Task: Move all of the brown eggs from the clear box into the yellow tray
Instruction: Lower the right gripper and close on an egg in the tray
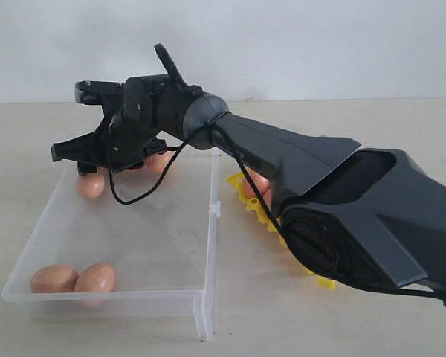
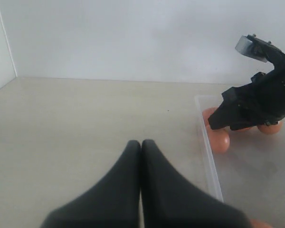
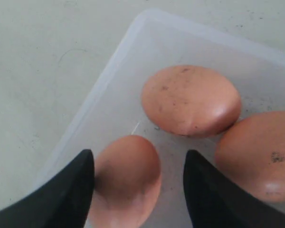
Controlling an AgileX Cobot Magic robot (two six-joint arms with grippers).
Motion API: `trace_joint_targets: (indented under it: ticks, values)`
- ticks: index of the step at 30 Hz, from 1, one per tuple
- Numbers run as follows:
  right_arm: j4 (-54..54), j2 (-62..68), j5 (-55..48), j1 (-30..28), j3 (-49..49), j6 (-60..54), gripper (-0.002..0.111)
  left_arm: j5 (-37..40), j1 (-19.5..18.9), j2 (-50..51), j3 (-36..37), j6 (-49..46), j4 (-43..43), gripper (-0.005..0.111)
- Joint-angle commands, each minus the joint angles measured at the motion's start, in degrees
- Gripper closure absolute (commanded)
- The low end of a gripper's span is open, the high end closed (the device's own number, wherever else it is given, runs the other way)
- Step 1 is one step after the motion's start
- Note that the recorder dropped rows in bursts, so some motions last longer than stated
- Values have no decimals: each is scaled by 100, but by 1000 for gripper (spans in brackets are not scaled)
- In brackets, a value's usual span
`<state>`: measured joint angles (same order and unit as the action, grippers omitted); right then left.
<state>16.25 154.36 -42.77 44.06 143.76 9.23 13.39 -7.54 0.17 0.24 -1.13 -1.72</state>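
The pale tabletop [image 1: 401, 126] carries a big clear plastic box [image 1: 156, 230] and a smaller bright yellow plastic egg tray [image 1: 247, 197]. The right jaws stand wide on either side of one small brown oval egg [image 3: 128, 175] in the box's far corner. They should sink lower and squeeze softly, missing its neighbours [image 3: 190, 99]. The left jaws are pressed together.

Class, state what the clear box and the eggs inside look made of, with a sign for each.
Clear box: probably smooth transparent plastic; the table shows through its walls. Eggs: seemingly real shell, matte pinkish-brown with faint dark specks.
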Motion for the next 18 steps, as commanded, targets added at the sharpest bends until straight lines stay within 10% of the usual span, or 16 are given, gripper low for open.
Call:
trace_joint_targets:
  ticks: [1, 11, 18]
  values:
    - [130, 171, 37, -21, 19, -124, 54, -8, 19, -17, -24, -3, -31, 111]
    - [264, 270, -222, -21, 19, -378, 57, -8, 19, -17, -24, -3, -31, 111]
    - [198, 270, -460, -21, 30, -358, 108, -8, 19, -17, -24, -3, -31, 111]
